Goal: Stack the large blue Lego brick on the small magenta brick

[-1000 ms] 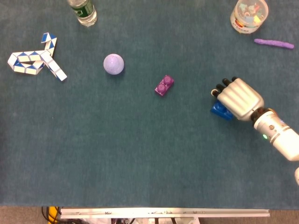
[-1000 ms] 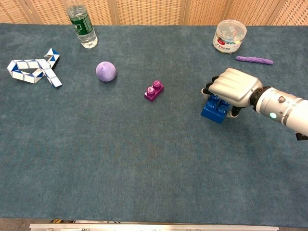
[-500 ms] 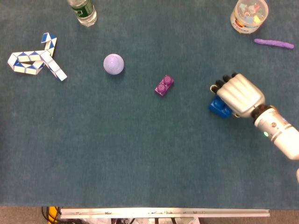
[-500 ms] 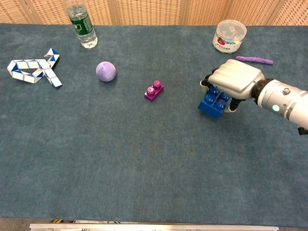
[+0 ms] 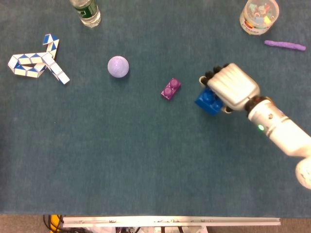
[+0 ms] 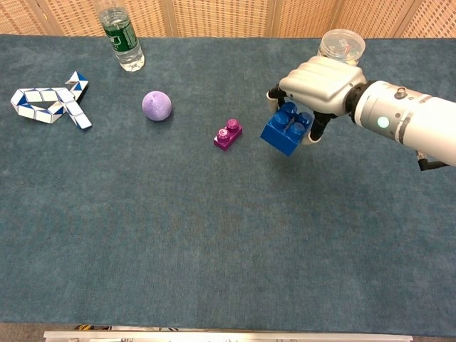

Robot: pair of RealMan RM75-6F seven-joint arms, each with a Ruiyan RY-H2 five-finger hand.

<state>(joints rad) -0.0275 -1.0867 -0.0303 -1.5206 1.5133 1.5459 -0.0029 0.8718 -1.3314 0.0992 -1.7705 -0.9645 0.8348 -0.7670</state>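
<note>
Gripping the blue brick (image 6: 286, 129) from above, the right hand (image 6: 318, 83) has its fingers curled down over the brick's far and near sides, and in the chest view the brick looks to hang tilted, clear of the table (image 6: 214, 235), its studs turned up toward the palm. From the head camera the same hand (image 5: 231, 86) covers most of the brick (image 5: 208, 100), which shows only at the hand's seven o'clock edge. The left hand shows in neither view.

At about nine o'clock from the held brick, near it but apart, the small magenta brick (image 5: 171, 89) lies on the blue-green cloth with two studs up; in the chest view it (image 6: 228, 134) sits just to the lower left of the blue one. Further out at ten o'clock from the magenta brick rests a pale purple ball (image 5: 118, 66). A blue-and-white folding puzzle snake (image 5: 37, 61) lies well off toward nine o'clock by the table's left side. A clear bottle with a green label (image 5: 85, 10) stands at the far edge, at eleven o'clock. At one o'clock from the hand a clear round tub (image 5: 259, 15) stands, and beside it lies a purple strip (image 5: 285, 45).
</note>
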